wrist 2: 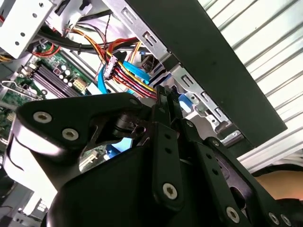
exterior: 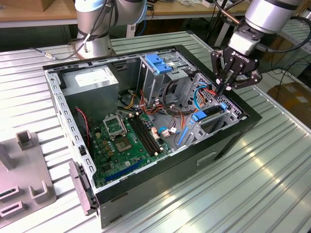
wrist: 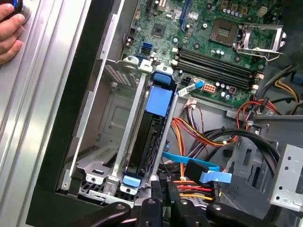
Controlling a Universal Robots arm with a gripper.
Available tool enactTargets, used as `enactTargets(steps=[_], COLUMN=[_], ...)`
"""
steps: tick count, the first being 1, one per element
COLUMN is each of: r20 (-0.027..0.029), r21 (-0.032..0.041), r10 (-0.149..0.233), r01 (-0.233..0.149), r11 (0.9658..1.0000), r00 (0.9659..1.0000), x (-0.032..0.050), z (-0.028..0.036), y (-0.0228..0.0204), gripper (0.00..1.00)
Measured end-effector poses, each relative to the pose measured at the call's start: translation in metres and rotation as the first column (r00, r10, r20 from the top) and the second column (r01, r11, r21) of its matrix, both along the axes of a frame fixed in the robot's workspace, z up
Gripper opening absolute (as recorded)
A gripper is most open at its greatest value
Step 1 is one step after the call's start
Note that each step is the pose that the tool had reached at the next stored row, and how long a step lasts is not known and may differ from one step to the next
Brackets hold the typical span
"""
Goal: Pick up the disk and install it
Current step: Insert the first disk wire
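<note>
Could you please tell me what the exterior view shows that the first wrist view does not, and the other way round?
The exterior view adds the arm's base, the power supply and a grey fixture at the exterior view's left. The first wrist view adds a person's hand beside the case. Both share the motherboard, the disk standing in its bay and the gripper close to it.

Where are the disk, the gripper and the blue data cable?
disk (wrist: 146,142): first wrist view, dark body between its blue rails.
gripper (exterior: 221,90): exterior view, midway between its shut fingertips.
blue data cable (wrist: 215,177): first wrist view, flat stretch beside the black connector.
</note>
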State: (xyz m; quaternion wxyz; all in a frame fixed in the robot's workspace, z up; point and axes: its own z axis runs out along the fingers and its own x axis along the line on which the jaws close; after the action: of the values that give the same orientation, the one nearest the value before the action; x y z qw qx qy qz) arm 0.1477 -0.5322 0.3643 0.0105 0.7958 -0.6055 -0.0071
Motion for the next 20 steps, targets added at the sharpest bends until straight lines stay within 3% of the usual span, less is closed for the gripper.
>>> enactTargets(steps=[1,16,20], r20=[0.0000,0.0000,0.0000], r21=[0.0000,0.0000,0.0000], r10=[-0.014,-0.019,-0.059], r01=[0.014,0.019,0.059], r11=[0.9999,0.9998,0.9983], r00=[0.9999,0.9998,0.9983], x=[-0.0001,-0.0002,-0.0003], z=[-0.0001,-0.0001,-0.0009], y=[0.0000,0.0000,0.0000], gripper=[0.16,0.16,0.16])
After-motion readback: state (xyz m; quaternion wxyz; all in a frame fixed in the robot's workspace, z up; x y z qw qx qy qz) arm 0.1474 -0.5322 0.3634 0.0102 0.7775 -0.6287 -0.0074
